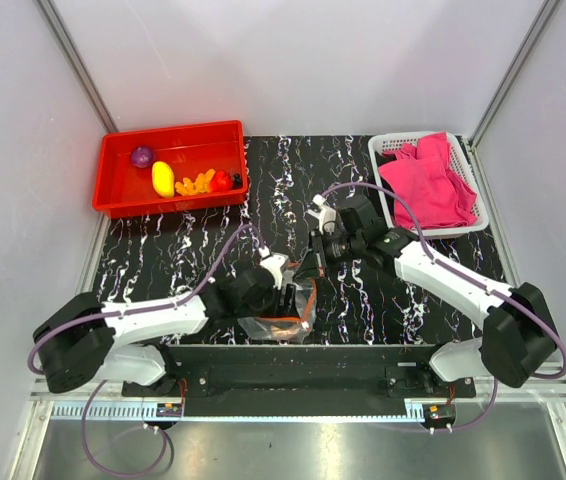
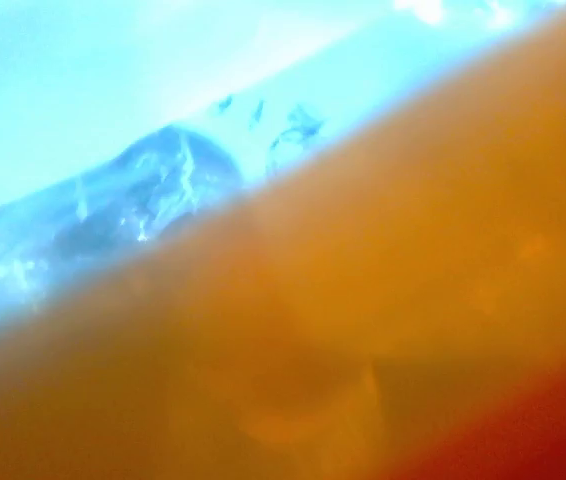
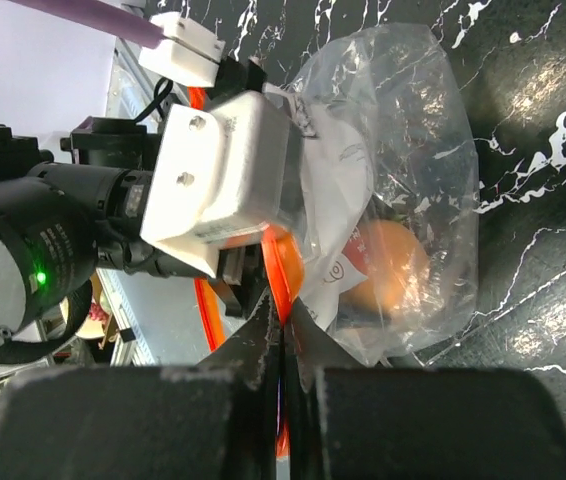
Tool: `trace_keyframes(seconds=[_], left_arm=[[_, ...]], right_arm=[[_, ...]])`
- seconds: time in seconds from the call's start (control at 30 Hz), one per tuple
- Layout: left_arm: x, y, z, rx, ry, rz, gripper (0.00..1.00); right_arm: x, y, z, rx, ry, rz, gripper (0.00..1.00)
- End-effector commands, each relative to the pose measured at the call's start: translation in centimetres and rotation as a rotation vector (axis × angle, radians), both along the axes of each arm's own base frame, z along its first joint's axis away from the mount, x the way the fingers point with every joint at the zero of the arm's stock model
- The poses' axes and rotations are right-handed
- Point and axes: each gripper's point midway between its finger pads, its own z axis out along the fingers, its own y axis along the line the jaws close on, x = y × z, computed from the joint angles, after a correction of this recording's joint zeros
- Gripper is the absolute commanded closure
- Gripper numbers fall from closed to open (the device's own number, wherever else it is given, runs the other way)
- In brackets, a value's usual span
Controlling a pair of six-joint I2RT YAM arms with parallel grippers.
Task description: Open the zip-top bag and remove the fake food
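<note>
— The right gripper (image 3: pixel 281 340) is seen pinched tight, with the orange-red zip strip (image 3: pixel 275 265) caught between its jaws.

— And the left gripper (image 1: pixel 284 296)?

— It's pressed to the same mouth, just beside. Its grip cannot be told, since its wrist view is swamped in orange blur.

— Where is the zip-top bag (image 3: pixel 408 140) found?

— At the near table edge, between the arms. The strip is run in line with the right fingers, and the orange ball (image 3: pixel 395 268) is seen inside, just beyond it. A parting pull is likely called for.
</note>
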Motion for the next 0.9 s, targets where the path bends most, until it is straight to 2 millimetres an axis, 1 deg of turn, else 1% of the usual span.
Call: trace_keyframes(seconds=[0.0, 0.03, 0.07, 0.13, 0.17, 0.23, 0.27, 0.3, 0.33, 0.4, 0.5, 0.53, 0.6, 0.63, 0.7, 0.73, 0.77, 0.8, 0.83, 0.87], left_arm=[[0.3, 2.0, 1.2, 0.001, -0.056, 0.071, 0.57], [0.8, 2.4, 2.0, -0.003, -0.087, 0.096, 0.59], [1.0, 2.7, 3.5, -0.032, -0.123, 0.105, 0.63], [1.6, 3.2, 5.2, -0.052, -0.178, 0.134, 0.68], [1.8, 3.5, 6.6, -0.079, -0.208, 0.147, 0.76], [2.2, 4.4, 7.6, -0.078, -0.249, 0.178, 0.82], [2.4, 4.7, 8.5, -0.097, -0.272, 0.191, 0.87], [2.5, 5.0, 8.9, -0.096, -0.284, 0.204, 0.89], [2.8, 5.6, 9.2, -0.084, -0.302, 0.229, 0.9], [3.1, 6.1, 9.3, -0.07, -0.319, 0.249, 0.88], [3.3, 6.4, 8.2, 0.001, -0.306, 0.248, 0.82], [3.3, 6.4, 7.3, 0.04, -0.281, 0.246, 0.81], [3.2, 6.2, 6.1, 0.075, -0.25, 0.24, 0.77], [3.2, 6.0, 4.7, 0.117, -0.217, 0.238, 0.77], [3.0, 5.9, 3.3, 0.156, -0.182, 0.233, 0.76], [3.0, 5.7, 2.2, 0.179, -0.158, 0.232, 0.72], [2.9, 5.4, 1.8, 0.183, -0.145, 0.226, 0.69], [2.8, 5.2, 1.2, 0.189, -0.133, 0.223, 0.61], [2.8, 5.1, 0.9, 0.188, -0.124, 0.223, 0.57], [2.6, 5.0, 0.7, 0.186, -0.116, 0.215, 0.51]], right_arm=[[0.1, 0.1, 2.3, 0.062, -0.069, 0.0, 1.0], [0.0, 0.1, 2.3, 0.061, -0.071, -0.001, 1.0], [0.0, 0.0, 2.3, 0.061, -0.072, -0.001, 1.0], [-0.1, 0.0, 2.5, 0.063, -0.073, -0.004, 1.0], [-0.1, 0.0, 2.6, 0.065, -0.077, -0.004, 1.0], [-0.1, 0.0, 2.6, 0.065, -0.077, -0.004, 1.0], [-0.1, 0.0, 2.6, 0.065, -0.078, -0.006, 1.0], [-0.1, -0.1, 2.6, 0.065, -0.075, -0.007, 1.0], [-0.1, -0.1, 2.7, 0.068, -0.077, -0.008, 1.0], [-0.3, -0.2, 2.7, 0.069, -0.076, -0.009, 1.0], [-0.4, -0.3, 3.2, 0.077, -0.081, -0.016, 1.0], [-0.5, -0.4, 3.7, 0.085, -0.088, -0.015, 1.0], [-0.6, -0.4, 4.2, 0.096, -0.088, -0.019, 1.0], [-0.6, -0.4, 4.5, 0.104, -0.092, -0.02, 1.0], [-0.7, -0.3, 4.9, 0.11, -0.089, -0.021, 1.0], [-0.8, -0.3, 4.8, 0.111, -0.086, -0.016, 1.0], [-0.8, -0.3, 4.8, 0.112, -0.084, -0.017, 1.0], [-0.9, -0.4, 4.6, 0.108, -0.082, -0.014, 1.0], [-1.0, -0.5, 4.2, 0.102, -0.077, -0.015, 1.0], [-1.0, -0.5, 4.0, 0.098, -0.075, -0.017, 1.0]])
